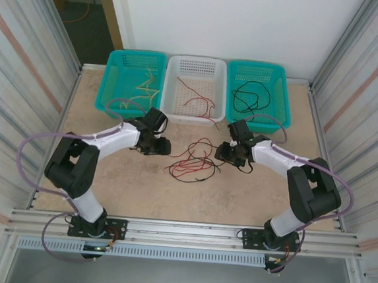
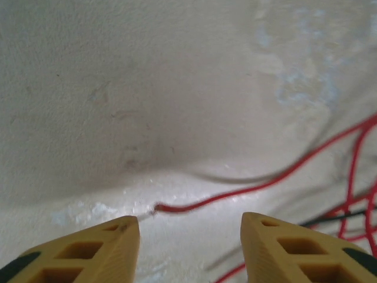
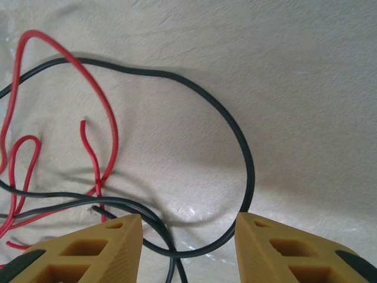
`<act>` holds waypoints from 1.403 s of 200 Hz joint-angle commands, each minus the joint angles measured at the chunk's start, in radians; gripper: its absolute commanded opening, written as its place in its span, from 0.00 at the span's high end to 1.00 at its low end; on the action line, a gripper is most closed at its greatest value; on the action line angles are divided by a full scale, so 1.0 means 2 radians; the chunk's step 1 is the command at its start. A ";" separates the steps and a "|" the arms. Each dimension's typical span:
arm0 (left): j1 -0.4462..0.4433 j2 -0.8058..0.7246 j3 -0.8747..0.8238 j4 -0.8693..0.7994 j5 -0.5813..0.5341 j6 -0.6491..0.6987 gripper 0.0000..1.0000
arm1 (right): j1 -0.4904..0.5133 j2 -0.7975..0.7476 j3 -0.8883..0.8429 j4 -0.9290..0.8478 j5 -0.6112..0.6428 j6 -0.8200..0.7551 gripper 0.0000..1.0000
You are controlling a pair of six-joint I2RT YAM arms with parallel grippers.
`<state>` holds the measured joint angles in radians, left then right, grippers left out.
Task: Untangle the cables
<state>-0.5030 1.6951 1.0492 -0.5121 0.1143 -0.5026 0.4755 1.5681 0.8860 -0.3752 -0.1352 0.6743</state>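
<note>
A loose tangle of red and black cables (image 1: pixel 192 160) lies on the table between my two grippers. My left gripper (image 1: pixel 160 146) hangs low at the tangle's left side, open; the end of a red cable (image 2: pixel 194 205) lies just past its yellow fingertips (image 2: pixel 118 233). My right gripper (image 1: pixel 230 154) is at the tangle's right side, open as well. A black cable loop (image 3: pixel 235 141) curves down between its fingertips (image 3: pixel 121 230), and red cable strands (image 3: pixel 94 118) cross at the left. Neither gripper holds anything.
Three baskets stand at the back: a teal one (image 1: pixel 113 82) with pale yellow cables (image 1: pixel 144 88), a white one (image 1: pixel 171 87) with red cables (image 1: pixel 199 103), a teal one (image 1: pixel 282 97) with black cables (image 1: pixel 249 97). Metal walls flank both sides.
</note>
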 commanded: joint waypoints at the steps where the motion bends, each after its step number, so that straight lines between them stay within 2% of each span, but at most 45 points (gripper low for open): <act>1: 0.004 0.029 0.034 0.000 0.010 -0.020 0.63 | 0.003 -0.021 0.006 -0.015 0.004 0.013 0.55; 27: 0.004 0.037 0.035 0.011 0.010 -0.028 0.68 | 0.003 -0.030 0.003 -0.019 0.002 0.019 0.54; 68: 0.003 0.028 0.040 0.034 0.005 -0.032 1.00 | 0.002 -0.046 0.001 -0.024 0.002 0.021 0.54; 98: -0.005 -0.006 0.056 0.017 -0.004 -0.014 1.00 | 0.002 -0.060 0.006 -0.032 0.002 0.022 0.55; 140: -0.075 -0.118 0.156 -0.064 -0.059 0.091 1.00 | -0.010 -0.070 0.004 -0.039 -0.008 0.031 0.58; 170: -0.094 -0.163 0.263 -0.110 -0.002 0.143 1.00 | -0.007 -0.077 0.015 -0.038 -0.015 0.036 0.58; 203: -0.107 -0.184 0.377 -0.140 0.015 0.173 1.00 | 0.010 -0.103 0.037 -0.035 -0.024 0.029 0.56; 245: -0.121 -0.199 0.465 -0.124 0.096 0.188 1.00 | 0.025 -0.123 0.062 -0.045 -0.024 0.023 0.51; 261: -0.122 -0.200 0.497 -0.119 0.095 0.187 1.00 | 0.027 -0.130 0.064 -0.046 -0.027 0.023 0.51; 280: -0.122 -0.208 0.511 -0.090 0.070 0.184 1.00 | 0.028 -0.144 0.065 -0.049 -0.022 0.019 0.51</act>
<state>-0.7429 1.3029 2.0228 -0.7349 0.2535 -0.1566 0.5236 1.3235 0.9943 -0.4446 -0.1806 0.7254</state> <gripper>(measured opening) 0.064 0.488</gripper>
